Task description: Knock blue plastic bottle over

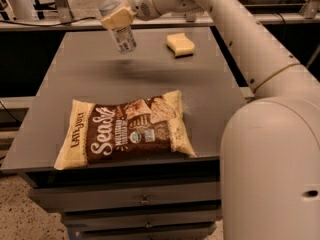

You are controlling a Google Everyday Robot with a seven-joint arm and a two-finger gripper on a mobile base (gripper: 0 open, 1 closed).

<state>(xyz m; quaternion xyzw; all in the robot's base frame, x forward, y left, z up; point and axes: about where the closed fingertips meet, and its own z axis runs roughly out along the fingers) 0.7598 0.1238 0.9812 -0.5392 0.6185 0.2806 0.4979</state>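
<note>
Blue plastic bottle [125,38] tilted in the gripper [118,20], cap at the picture's top edge.
Only one tan pad [115,17] shows, crossing the bottle's middle; the other is hidden behind it. The gripper clamps the bottle, whose base hangs above the grey table [85,81].

Grey table [95,86], snack bag [125,130], sponge [180,44], pincer [116,19] above

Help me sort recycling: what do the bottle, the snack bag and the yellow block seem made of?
The blue plastic bottle: clear bluish plastic, see-through wall, pale printed label; it tilts by the gripper above the far side of the table. The snack bag: printed film, probably plastic, creased and slightly shiny. The yellow block: likely sponge foam, matte, rounded edges; not certain.
</note>
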